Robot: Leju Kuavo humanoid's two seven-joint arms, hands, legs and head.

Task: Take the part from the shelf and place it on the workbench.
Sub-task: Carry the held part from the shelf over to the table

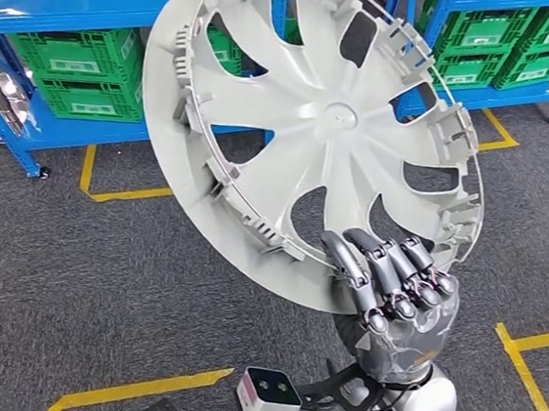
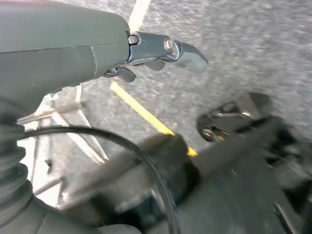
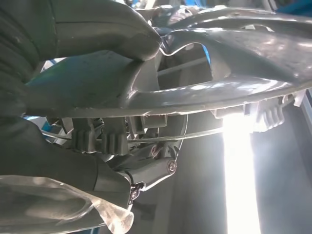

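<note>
The part is a large pale grey wheel cover (image 1: 324, 122) with curved spokes and clips along its rim. It is held up tilted, its inner side toward me, above the floor. My right hand (image 1: 395, 297) grips its lower rim, the fingers curled over the inner edge. In the right wrist view the thumb (image 3: 103, 29) presses one face of the wheel cover (image 3: 228, 63) and darker fingers (image 3: 154, 168) hook the other side. My left hand (image 2: 110, 48) hangs over the grey floor, one dark finger (image 2: 176, 48) stretched out and nothing in it.
Blue shelf racks with green crates (image 1: 85, 73) stand behind on the left, and more green crates (image 1: 496, 42) at the back right. Yellow tape lines (image 1: 141, 388) cross the grey floor, with another line (image 1: 528, 374) on the right. A metal object (image 1: 1, 98) sits at the far left.
</note>
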